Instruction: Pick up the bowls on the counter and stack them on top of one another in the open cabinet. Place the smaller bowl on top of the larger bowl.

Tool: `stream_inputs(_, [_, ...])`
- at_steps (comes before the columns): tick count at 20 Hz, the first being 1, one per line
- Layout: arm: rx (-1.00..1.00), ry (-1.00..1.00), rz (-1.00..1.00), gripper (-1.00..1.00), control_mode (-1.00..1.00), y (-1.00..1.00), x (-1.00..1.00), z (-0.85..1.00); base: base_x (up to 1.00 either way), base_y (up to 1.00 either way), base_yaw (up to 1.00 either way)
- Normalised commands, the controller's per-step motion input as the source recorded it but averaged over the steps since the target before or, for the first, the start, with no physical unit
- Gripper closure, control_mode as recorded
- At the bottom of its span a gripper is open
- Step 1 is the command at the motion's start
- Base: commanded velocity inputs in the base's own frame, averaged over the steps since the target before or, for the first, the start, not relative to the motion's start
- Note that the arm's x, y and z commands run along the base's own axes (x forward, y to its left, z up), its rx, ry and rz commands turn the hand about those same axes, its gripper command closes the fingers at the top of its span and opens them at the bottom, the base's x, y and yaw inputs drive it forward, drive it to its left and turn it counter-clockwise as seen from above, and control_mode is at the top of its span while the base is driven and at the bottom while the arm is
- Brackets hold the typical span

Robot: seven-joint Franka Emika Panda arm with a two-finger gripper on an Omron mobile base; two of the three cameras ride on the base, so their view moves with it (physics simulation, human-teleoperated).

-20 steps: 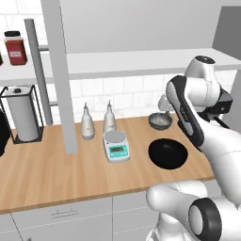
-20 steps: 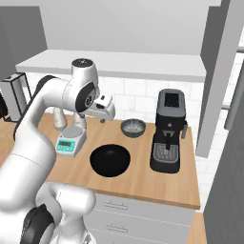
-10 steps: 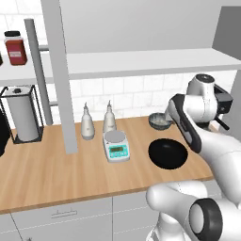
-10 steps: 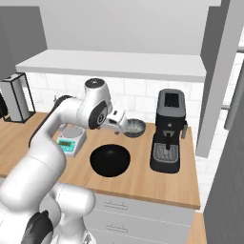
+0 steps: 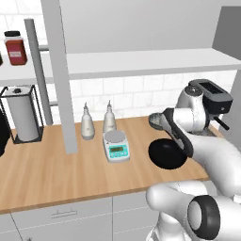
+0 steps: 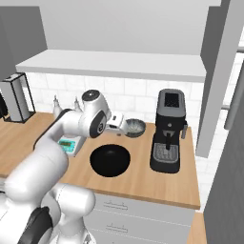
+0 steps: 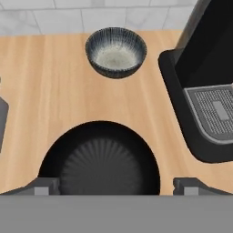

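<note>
The larger bowl (image 7: 102, 159), wide and glossy black, sits on the wooden counter (image 7: 45, 91) directly under my gripper (image 7: 116, 186). The gripper's two fingertips (image 7: 43, 186) stand wide apart with nothing between them. Beyond it, near the tiled wall, rests the smaller bowl (image 7: 116, 52) with its grey speckled inside. In the right base view the gripper (image 6: 119, 125) hovers open just left of the smaller bowl (image 6: 135, 127) and behind the larger bowl (image 6: 110, 160). The left base view has the larger bowl (image 5: 167, 153) and, partly behind my arm, the smaller bowl (image 5: 155, 120). The open cabinet's white shelf (image 5: 141, 63) runs above the counter.
A black coffee machine (image 6: 167, 131) stands right of the bowls, close to my hand. A white kitchen scale (image 5: 116, 146), two bottles (image 5: 86, 123) and a paper towel holder (image 5: 21, 115) are to the left. A grey upright panel (image 5: 63, 94) hangs above the counter (image 5: 56, 174).
My hand has come down and to the right, from higher up to just over the black bowl beside the speckled bowl. Both bowls stayed in place.
</note>
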Motion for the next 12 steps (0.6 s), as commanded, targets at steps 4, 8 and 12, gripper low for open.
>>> stream_inputs(4, [0.0, 0.0, -0.01, -1.0, -1.0, 0.0, 0.72, 0.0, 0.0, 0.0, 0.0])
stream_inputs(8, [0.0, 0.0, -0.02, -1.0, -1.0, 0.0, 0.7, -0.02, 0.0, 0.0, 0.0])
stream_inputs(12, [-0.04, 0.0, 0.0, -1.0, -1.0, 0.0, 0.53, -0.18, 0.0, 0.0, 0.0])
